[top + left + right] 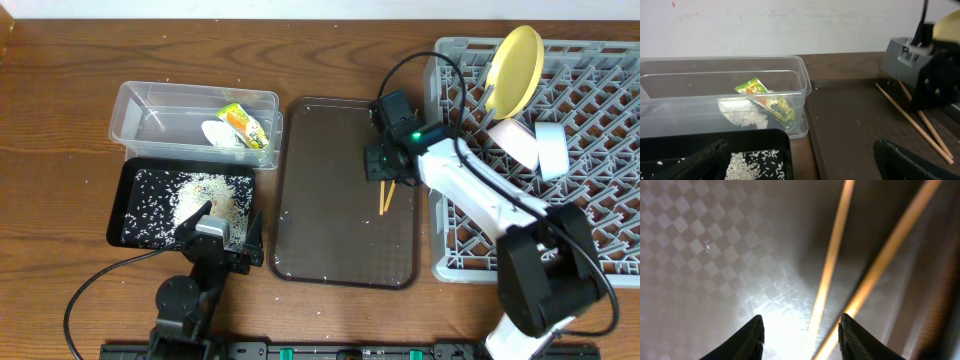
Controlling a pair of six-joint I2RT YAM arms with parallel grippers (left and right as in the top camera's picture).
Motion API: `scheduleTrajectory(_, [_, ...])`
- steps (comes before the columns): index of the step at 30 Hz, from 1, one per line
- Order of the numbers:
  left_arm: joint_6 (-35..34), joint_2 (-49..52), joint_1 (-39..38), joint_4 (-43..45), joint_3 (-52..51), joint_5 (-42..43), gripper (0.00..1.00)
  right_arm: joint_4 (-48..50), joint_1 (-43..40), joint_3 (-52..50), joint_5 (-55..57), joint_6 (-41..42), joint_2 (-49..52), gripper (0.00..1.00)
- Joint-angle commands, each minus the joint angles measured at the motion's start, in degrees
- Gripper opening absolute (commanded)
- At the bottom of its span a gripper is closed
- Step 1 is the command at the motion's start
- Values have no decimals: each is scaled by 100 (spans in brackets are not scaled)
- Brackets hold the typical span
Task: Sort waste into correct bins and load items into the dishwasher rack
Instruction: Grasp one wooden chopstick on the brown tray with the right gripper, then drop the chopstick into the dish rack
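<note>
The wooden chopsticks (386, 197) lie on the brown serving tray (320, 200) near its right edge. My right gripper (385, 172) is open and low over their middle. In the right wrist view its tips (800, 330) straddle one chopstick (832, 255); the other lies by the right finger. My left gripper (222, 238) is open and empty over the near edge of the black tray (135, 190), which holds rice (205, 195). The clear tub (150, 100) holds the wrapper (245, 125) and the tissue (218, 133). The rack (600, 200) holds the yellow plate (518, 55), the white bowl (515, 140) and the light blue bowl (552, 148).
The left wrist view shows the tub (800, 75) with the wrapper (767, 100) and tissue (742, 115), the black tray (785, 150), and the chopsticks (912, 122) under the right arm. A few rice grains lie on the brown tray. The rack's wall stands just right of the chopsticks.
</note>
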Motion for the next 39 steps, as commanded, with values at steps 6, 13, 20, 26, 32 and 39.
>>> scheduleTrajectory(6, [76,7,28,-74,-160,59,94,275,63,2,487,817,719,39])
scheduleTrajectory(13, [76,7,28,-74,-160,59,94,463,164,20,175,476,800,1])
scheduleTrajectory(20, [76,7,28,-74,-160,59,94,444,92,109,-278,-13,-317,1])
scheduleTrajectory(26, [76,7,28,-74,-160,59,94,149,-356,116,-66,-1097,-1853,1])
scheduleTrajectory(32, [76,7,28,-74,-160,59,94,-404,-1342,96,367,-1534,-2240,1])
scheduleTrajectory(39, [76,7,28,-74,-160,59,94,-595,-1665,-35,404,-1534,-1443,2])
